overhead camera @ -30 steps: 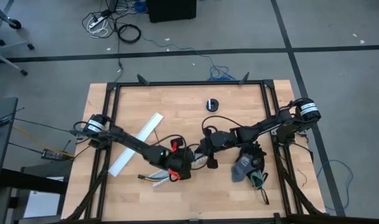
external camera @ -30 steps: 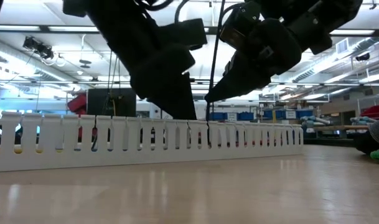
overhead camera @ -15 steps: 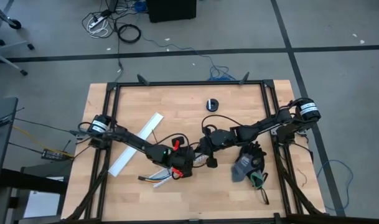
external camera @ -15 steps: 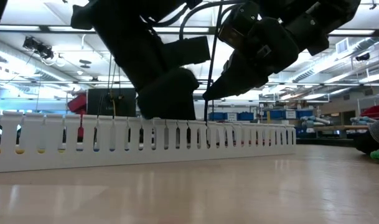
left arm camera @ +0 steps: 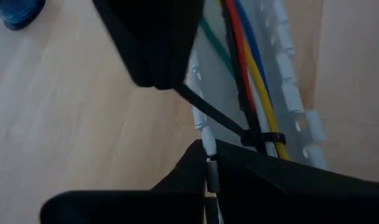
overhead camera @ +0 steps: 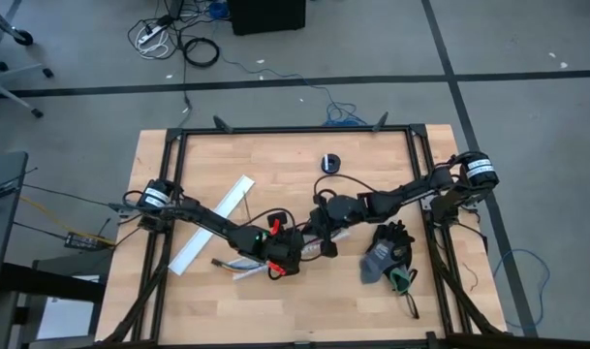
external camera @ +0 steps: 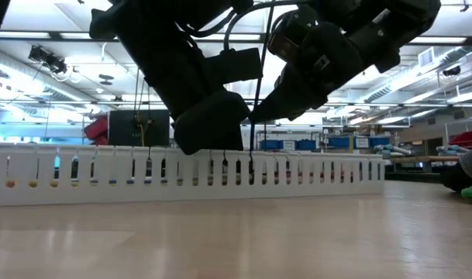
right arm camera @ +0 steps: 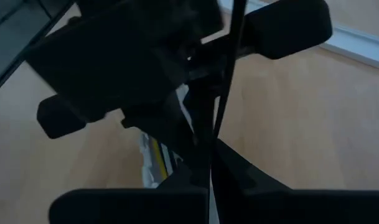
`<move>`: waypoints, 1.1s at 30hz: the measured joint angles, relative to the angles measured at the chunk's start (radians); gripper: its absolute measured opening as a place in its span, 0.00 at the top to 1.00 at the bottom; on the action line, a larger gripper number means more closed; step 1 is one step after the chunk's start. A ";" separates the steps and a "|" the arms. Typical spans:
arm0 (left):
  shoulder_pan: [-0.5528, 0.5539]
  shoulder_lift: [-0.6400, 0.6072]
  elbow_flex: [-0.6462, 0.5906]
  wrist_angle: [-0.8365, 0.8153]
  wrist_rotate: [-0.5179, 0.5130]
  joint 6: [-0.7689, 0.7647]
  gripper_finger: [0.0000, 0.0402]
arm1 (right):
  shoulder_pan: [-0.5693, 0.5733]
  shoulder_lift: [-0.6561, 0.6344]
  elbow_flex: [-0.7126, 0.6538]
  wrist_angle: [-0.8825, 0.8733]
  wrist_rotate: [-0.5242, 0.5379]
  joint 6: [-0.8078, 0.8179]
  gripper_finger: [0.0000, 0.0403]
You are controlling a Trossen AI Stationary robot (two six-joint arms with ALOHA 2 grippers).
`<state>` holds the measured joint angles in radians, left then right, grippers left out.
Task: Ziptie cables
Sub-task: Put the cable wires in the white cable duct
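The cables (left arm camera: 248, 68), red, yellow, blue and green wires, lie along a short white slotted channel (overhead camera: 238, 264). In the low view the channel's slotted wall (external camera: 313, 178) stands in front of them. A black ziptie (left arm camera: 264, 138) loops around the bundle, and its tail (left arm camera: 205, 109) runs up to my right gripper (overhead camera: 314, 238), which is shut on it above the bundle. My left gripper (overhead camera: 296, 254) is shut low beside the loop, on a white toothed strip (left arm camera: 203, 127) at the bundle's edge. My left gripper (left arm camera: 208, 177) pinches the white toothed strip (left arm camera: 208, 163) between its two fingertips, slanting down from the table's left. The strip looks like the short channel's side wall, which rests on the table. My right gripper (right arm camera: 211, 180) pinches the ziptie's tail (right arm camera: 219, 127) between its two fingertips, slanting down from the table's right. The tail (external camera: 253, 143) runs straight down from the fingertips to the loop on the bundle.
A long plain white strip lies slantwise at the table's left. A small black round thing (overhead camera: 330, 162) sits toward the far edge. Dark grey and green gloves (overhead camera: 387, 257) lie at the right. Bare wood shows along the near edge.
The short channel with the cables has swung on the table: its left end has gone toward the far edge. In the low view it now lies level and farther back.
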<state>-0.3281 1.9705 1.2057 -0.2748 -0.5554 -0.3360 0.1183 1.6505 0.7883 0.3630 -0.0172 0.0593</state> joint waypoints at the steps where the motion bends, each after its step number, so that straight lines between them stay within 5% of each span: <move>1: -0.001 0.000 0.000 0.004 0.000 0.013 0.98 | -0.003 0.000 0.000 0.000 -0.003 0.000 1.00; 21: -0.022 0.000 0.001 0.038 0.008 0.071 1.00 | -0.035 0.198 0.017 0.126 -0.060 0.052 1.00; 33: -0.021 0.000 0.002 0.011 0.012 0.071 1.00 | -0.005 0.120 0.015 0.029 -0.062 0.050 1.00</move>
<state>-0.3495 1.9701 1.2072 -0.2635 -0.5439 -0.2653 0.1133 1.7706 0.8036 0.3915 -0.0788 0.1095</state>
